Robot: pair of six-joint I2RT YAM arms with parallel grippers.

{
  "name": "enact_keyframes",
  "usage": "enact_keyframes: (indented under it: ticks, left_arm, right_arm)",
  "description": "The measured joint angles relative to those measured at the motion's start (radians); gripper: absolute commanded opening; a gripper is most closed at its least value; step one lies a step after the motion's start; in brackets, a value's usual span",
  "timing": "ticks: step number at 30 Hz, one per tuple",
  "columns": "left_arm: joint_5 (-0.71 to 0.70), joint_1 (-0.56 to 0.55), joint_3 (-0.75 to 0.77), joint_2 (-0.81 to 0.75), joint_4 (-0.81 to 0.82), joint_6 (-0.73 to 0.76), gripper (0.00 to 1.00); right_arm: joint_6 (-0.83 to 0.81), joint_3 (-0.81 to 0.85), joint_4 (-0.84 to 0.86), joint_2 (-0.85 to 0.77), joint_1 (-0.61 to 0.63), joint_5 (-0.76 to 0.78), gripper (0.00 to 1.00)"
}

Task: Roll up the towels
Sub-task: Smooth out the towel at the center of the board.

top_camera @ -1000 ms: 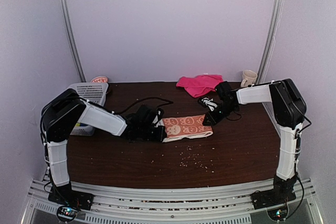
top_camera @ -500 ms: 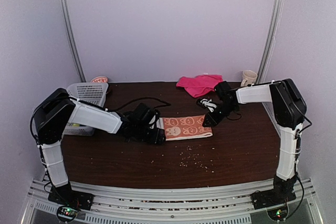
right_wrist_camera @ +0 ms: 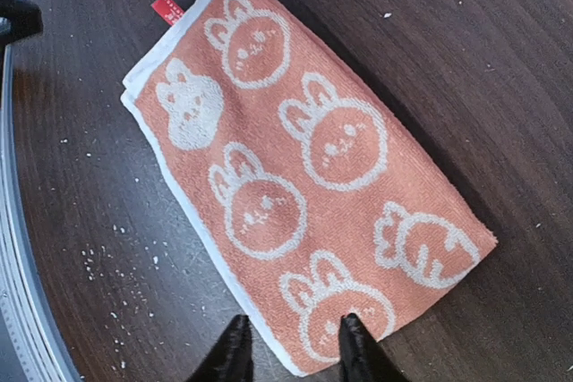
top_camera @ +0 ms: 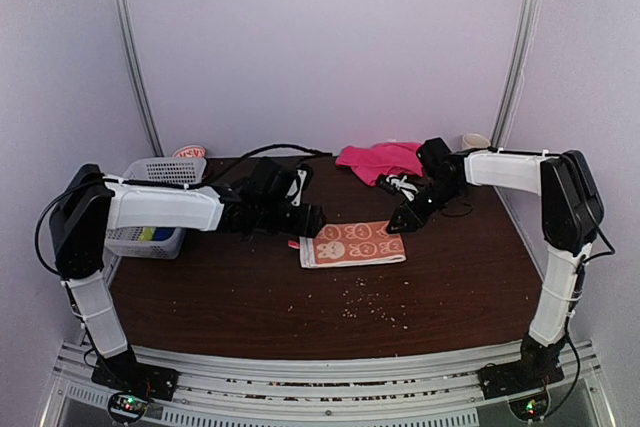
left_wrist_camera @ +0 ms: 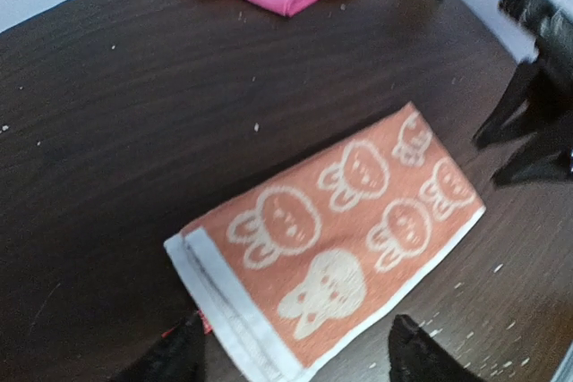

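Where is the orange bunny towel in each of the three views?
Top external: the orange towel lies flat, just below the middle of the picture.
Left wrist: the towel runs diagonally across the lower middle, with its white hem at the lower left.
Right wrist: the towel fills most of the picture, running from upper left to lower right.
Shared landmark: the small red tag at the towel's white-hemmed end, seen in all three views.

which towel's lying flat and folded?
The orange bunny-print towel lies flat in a neat rectangle; the pink towel sits crumpled farther back.
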Motion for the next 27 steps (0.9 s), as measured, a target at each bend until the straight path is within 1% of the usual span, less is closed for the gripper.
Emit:
enact_keyframes:
  ticks: [2,3,6,7,11,16,24,26,27]
  left_arm:
    - [0.021,0.009,0.032,0.01,0.039,0.02,0.36]
    - [0.039,0.018,0.042,0.021,0.068,0.031,0.31]
    - [0.105,0.053,0.048,0.065,0.144,0.038,0.18]
    - [0.132,0.067,0.047,0.085,0.166,0.036,0.16]
    - [0.235,0.113,0.047,0.171,0.241,0.027,0.16]
    - [0.287,0.132,0.047,0.253,0.268,0.021,0.16]
    - [0.261,0.141,0.08,0.321,0.233,0.021,0.16]
    - [0.248,0.145,0.105,0.342,0.219,0.021,0.19]
    - [0.246,0.146,0.114,0.349,0.213,0.021,0.23]
  right_arm:
    - [0.023,-0.001,-0.007,0.0,-0.001,-0.03,0.12]
    - [0.028,-0.003,-0.008,0.001,-0.002,-0.042,0.08]
    - [0.055,-0.01,-0.007,0.005,-0.006,-0.086,0.05]
    - [0.066,-0.01,-0.008,0.011,-0.008,-0.101,0.05]
    - [0.081,-0.019,-0.008,0.05,-0.016,-0.14,0.04]
    - [0.108,-0.048,-0.007,0.103,-0.037,-0.17,0.03]
    - [0.136,-0.079,-0.009,0.15,-0.073,-0.176,0.03]
    - [0.143,-0.085,-0.006,0.15,-0.074,-0.177,0.03]
    - [0.146,-0.087,-0.004,0.15,-0.074,-0.177,0.03]
